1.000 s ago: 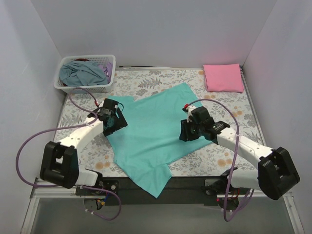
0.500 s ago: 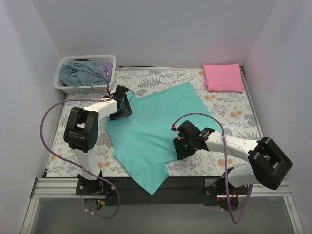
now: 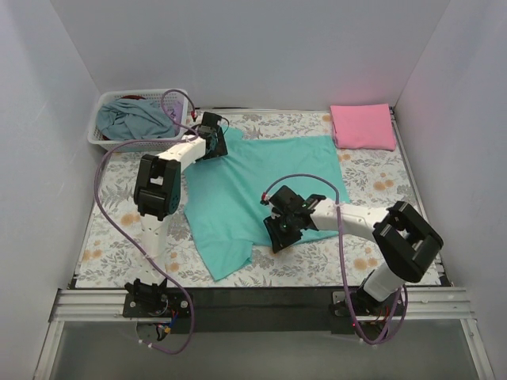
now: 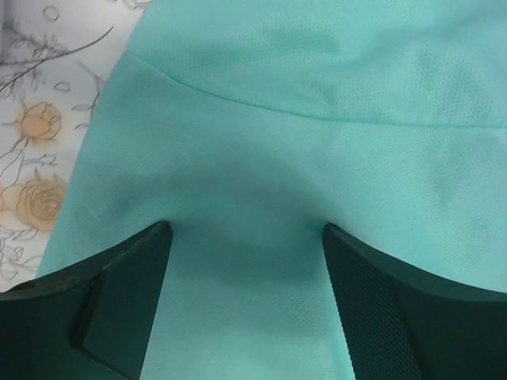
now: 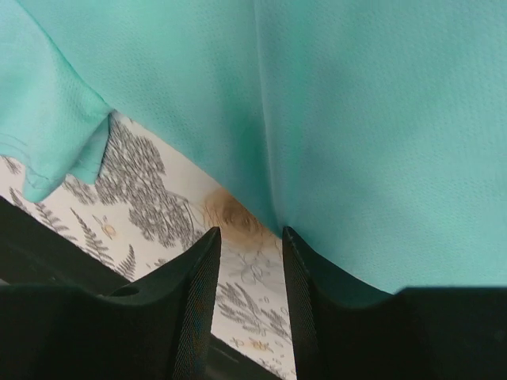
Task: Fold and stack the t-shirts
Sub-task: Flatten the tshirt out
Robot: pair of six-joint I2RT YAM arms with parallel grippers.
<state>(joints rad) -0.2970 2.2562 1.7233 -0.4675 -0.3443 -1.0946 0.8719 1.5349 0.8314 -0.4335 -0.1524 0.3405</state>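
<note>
Tee laid out flat, first fold not yet made

Teal-green t-shirt (image 3: 261, 182) lies spread across the middle of the bench (image 3: 119, 229), mostly smooth. One sleeve or corner trails toward the near edge, and a long crease runs down the near half. The pink t-shirt (image 3: 363, 127) sits as a neat folded square in the far right corner, well apart from the teal one. It looks finished, so the teal tee is the piece in hand.

The left hand (image 3: 212, 144) hovers over the far left corner of the teal tee, close to the white basket (image 3: 135, 145). Its fingers (image 4: 95, 301) are spread wide and released, with the cloth lying flat and unpinched beneath them. The right hand (image 3: 279, 231) is low at the near hem. Its fingers (image 5: 190, 317) stand only a little apart, with floral bench showing between them and the hem meeting their tips. They do not nip any cloth.

Judged from this, the step is the laying-out and squaring of the teal tee — the fold itself has not begun. The next move probably calls for each hand to take a firm pinch on an edge: the left at the far corner under it, the right at the hem. They would then lift together and carry one side evenly over the other, keeping the cloth taut enough that the crease and the trailing near corner do not bunch.
</note>
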